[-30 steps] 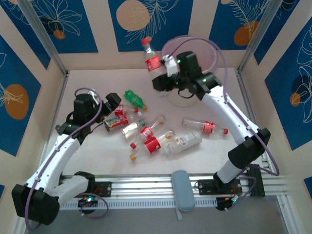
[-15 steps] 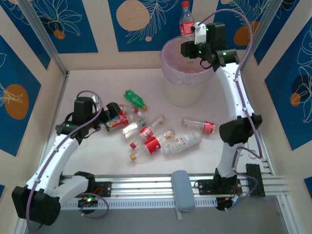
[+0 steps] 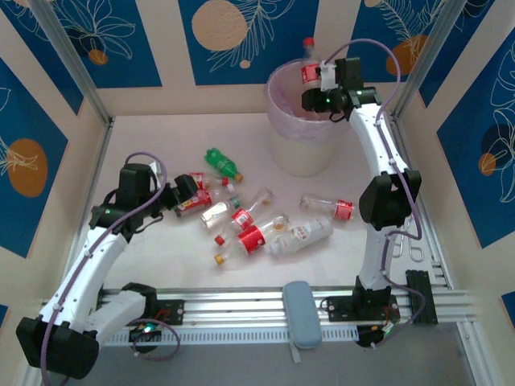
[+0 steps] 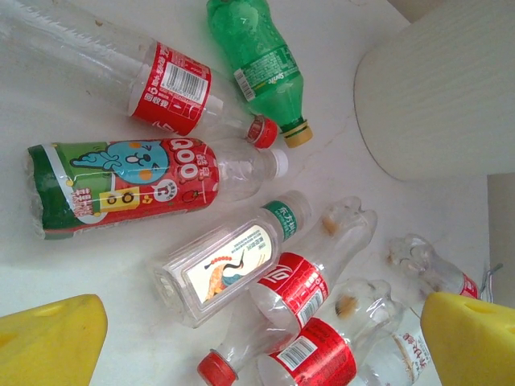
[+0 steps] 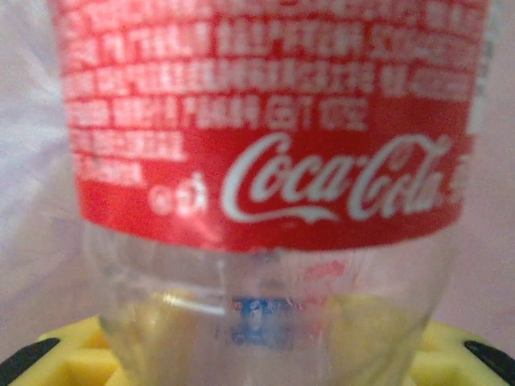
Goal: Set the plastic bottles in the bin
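Observation:
The white bin (image 3: 302, 153), lined with a pale lilac bag, stands at the back of the table. My right gripper (image 3: 320, 80) is over its mouth, shut on a clear Coca-Cola bottle (image 3: 310, 71) with a red label (image 5: 265, 121) and red cap, held upright. Several plastic bottles lie in a heap mid-table: a green one (image 3: 223, 164), a red and green Qoo one (image 4: 129, 185), a square clear one (image 4: 225, 261) and red-labelled ones (image 3: 251, 240). My left gripper (image 3: 183, 193) hovers open above the heap's left side, its yellow fingertips (image 4: 48, 338) wide apart.
One clear bottle (image 3: 338, 209) lies apart to the right of the heap. A grey pouch (image 3: 302, 314) rests on the aluminium rail at the near edge. Metal frame posts (image 3: 72, 64) and patterned walls close in the table. The bin's side (image 4: 434, 88) is near the green bottle.
My right arm carried the Coca-Cola bottle from beside the bin up above it, then lowered it towards the bin's mouth. The left gripper shifted slightly over the heap.

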Available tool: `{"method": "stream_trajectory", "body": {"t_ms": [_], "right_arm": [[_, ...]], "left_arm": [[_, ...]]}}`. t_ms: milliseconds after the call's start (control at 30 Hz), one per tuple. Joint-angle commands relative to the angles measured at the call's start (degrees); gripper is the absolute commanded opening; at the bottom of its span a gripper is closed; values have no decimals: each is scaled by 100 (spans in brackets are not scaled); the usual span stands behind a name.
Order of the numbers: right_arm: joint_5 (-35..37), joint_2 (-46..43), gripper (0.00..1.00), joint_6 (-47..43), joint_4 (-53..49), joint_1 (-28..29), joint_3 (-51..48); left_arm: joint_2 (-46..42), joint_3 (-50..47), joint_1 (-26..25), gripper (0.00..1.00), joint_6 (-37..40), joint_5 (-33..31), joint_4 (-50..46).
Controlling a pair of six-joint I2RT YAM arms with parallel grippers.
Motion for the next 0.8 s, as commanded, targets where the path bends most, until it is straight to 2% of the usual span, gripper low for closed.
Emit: {"method": "stream_trajectory", "body": {"t_ms": [0,100,200,267,767], "right_arm": [[-253,-267,50,-10,628,-19,-500],[-237,-216,57,-2,694,-35,-607],[-211,-157,74,-16,747,-42,-650],[-211,-122,79,-16,746,-43,-612],[-178,150,89,-32,312,-59,243]], "left_arm": [[-12,-97,40,99,39,71,122],[-1,-107,41,100,51,53,116],[-2,-128,46,99,51,36,108],[5,-145,46,99,52,31,117],[155,-190,45,99,43,71,195]]}}
